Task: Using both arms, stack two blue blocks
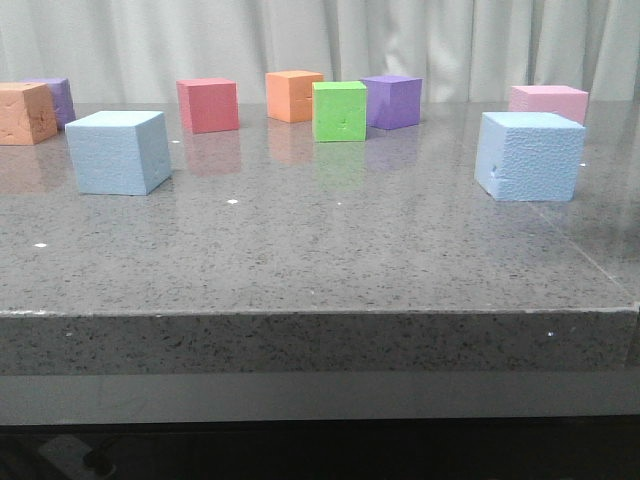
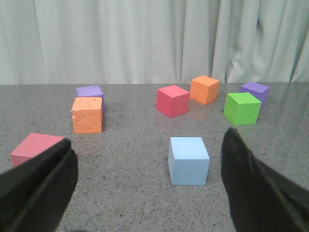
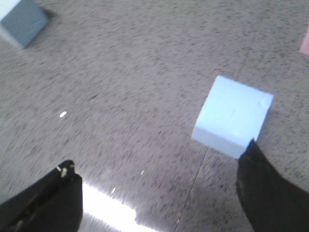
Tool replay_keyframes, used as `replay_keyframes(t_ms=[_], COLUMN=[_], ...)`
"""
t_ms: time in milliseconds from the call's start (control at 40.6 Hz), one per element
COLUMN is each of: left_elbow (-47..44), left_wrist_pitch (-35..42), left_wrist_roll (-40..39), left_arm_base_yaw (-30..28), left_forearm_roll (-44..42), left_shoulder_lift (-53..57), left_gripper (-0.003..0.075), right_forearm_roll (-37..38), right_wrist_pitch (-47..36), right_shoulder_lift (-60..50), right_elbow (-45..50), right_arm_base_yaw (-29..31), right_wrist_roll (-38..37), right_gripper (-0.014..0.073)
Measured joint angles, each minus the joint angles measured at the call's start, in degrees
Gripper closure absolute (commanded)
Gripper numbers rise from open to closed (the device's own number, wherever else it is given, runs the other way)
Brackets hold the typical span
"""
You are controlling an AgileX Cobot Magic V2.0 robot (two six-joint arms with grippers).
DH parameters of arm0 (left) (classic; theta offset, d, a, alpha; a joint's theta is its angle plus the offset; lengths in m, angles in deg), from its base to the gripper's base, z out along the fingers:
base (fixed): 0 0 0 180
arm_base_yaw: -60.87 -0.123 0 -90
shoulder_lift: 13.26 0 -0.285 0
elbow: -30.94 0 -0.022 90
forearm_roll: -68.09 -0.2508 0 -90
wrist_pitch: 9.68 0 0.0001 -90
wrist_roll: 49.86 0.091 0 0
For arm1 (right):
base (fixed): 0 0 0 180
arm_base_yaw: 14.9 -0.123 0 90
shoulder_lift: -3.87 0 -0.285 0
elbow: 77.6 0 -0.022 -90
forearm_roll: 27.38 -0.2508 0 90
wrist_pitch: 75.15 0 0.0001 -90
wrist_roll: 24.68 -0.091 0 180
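- The left gripper (image 2: 149, 188) is spread wide and grasps nothing; only its two black fingers (image 2: 36, 193) show in the left wrist view, cut off by the frame edge.
- One blue block (image 2: 189, 160) sits on the table between those fingers and ahead of them, apart from both.
- The right gripper (image 3: 159, 193) is likewise spread and empty; its fingertips (image 3: 270, 193) are blurred in the right wrist view.
- The other blue block (image 3: 233, 117) lies on the table, well away from the right fingertips.
- Neither gripper shows in the front view.
- In the front view, the left blue block (image 1: 118, 151) stands at about 9 o'clock on the grey speckled table (image 1: 320, 250) and the right blue block (image 1: 530, 156) at about 3 o'clock, well apart, both upright.
- Toward 12 o'clock stand a red cube (image 1: 208, 105), an orange cube (image 1: 293, 96), a green cube (image 1: 339, 111) and a purple cube (image 1: 393, 101).
- A pink cube (image 1: 548, 100) is partly hidden behind the right blue block.
- At about 10 o'clock another orange cube (image 1: 25, 113) is cut off by the frame, hiding most of a second purple cube (image 1: 57, 97).
- No writing or label is readable anywhere.
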Motion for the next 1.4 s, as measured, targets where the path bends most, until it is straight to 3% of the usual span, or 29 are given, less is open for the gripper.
replay_keyframes(t_ms=[148, 345, 887, 1133, 1404], left_elbow=[0.0, 0.0, 0.0, 0.0, 0.0], left_wrist_pitch=[0.0, 0.0, 0.0, 0.0, 0.0], left_wrist_roll=[0.0, 0.0, 0.0, 0.0, 0.0], left_arm_base_yaw=[0.0, 0.0, 0.0, 0.0, 0.0], left_forearm_roll=[0.0, 0.0, 0.0, 0.0, 0.0], left_shoulder_lift=[0.0, 0.0, 0.0, 0.0, 0.0], left_gripper=[0.0123, 0.0123, 0.0123, 0.0123, 0.0123], right_forearm_roll=[12.0, 18.3, 17.6, 17.0, 16.6], right_wrist_pitch=[2.3, 2.0, -2.5, -2.5, -0.7], right_shoulder_lift=[7.3, 13.6, 26.2, 26.4, 26.2], right_elbow=[-6.2, -7.7, -7.7, -7.8, -8.1], right_arm_base_yaw=[-0.8, -0.8, 0.1, 0.1, -0.2], right_wrist_roll=[-15.9, -24.6, -27.9, -27.9, -27.9], right_gripper=[-0.0050, -0.0050, -0.0048, 0.0122, 0.0140])
